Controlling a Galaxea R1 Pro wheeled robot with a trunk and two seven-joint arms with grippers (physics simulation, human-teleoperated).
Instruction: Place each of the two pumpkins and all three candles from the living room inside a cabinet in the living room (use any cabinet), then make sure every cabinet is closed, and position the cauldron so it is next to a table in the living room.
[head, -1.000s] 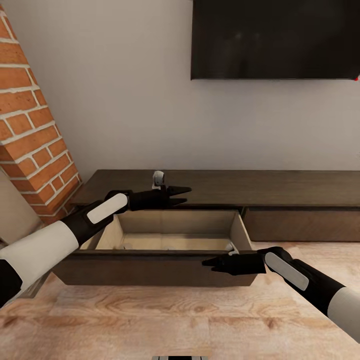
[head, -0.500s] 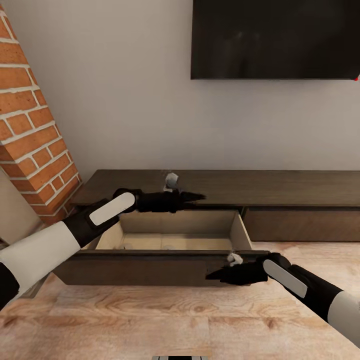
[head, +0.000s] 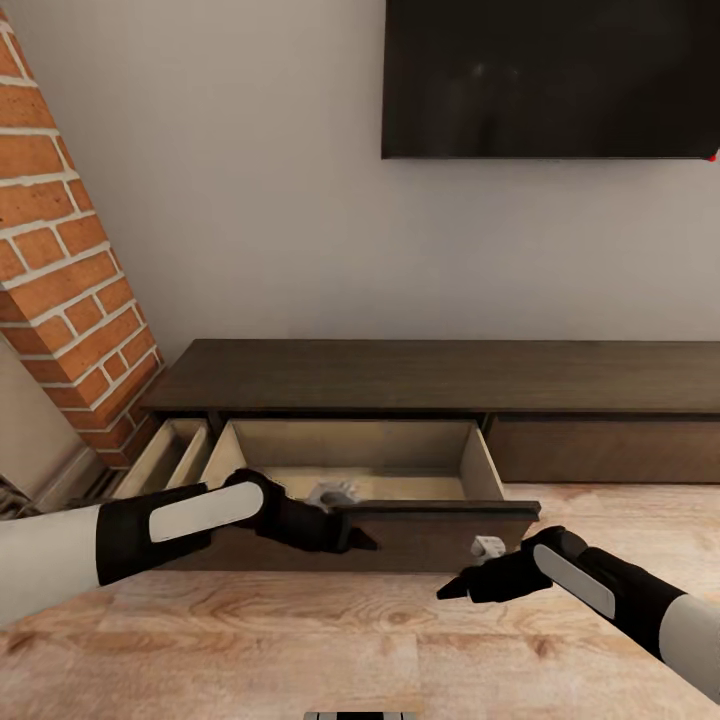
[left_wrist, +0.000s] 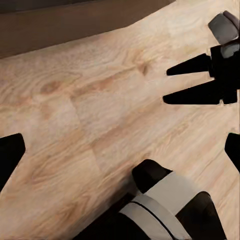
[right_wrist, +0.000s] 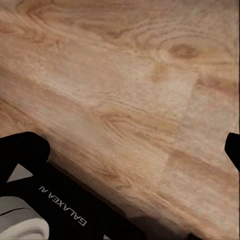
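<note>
The cabinet (head: 450, 375) runs across the middle of the head view, low against the grey wall, and its drawer (head: 355, 455) stands pulled out toward the camera at centre. A second narrower compartment (head: 165, 455) shows open at the drawer's left. The left gripper (head: 350, 535) lies at lower centre, right in front of the drawer's dark front panel, its black fingers wide apart and pointing right; they do not pinch the panel's top edge. The right gripper (head: 450, 590) sits in the lower right, just below the panel's right end, over the wood floor (head: 250, 640); its fingers look close together, but their state is not clear.

A small pale shape at the drawer's front edge, just behind the left gripper, is too blurred to name. The drawer's floor is largely hidden by its front panel. In the left wrist view the right gripper (left_wrist: 197, 80) shows its two fingers (left_wrist: 190, 94) slightly apart above the floor. A dark television (head: 550, 75) fills the upper right, and brick (head: 60, 250) the left edge.
</note>
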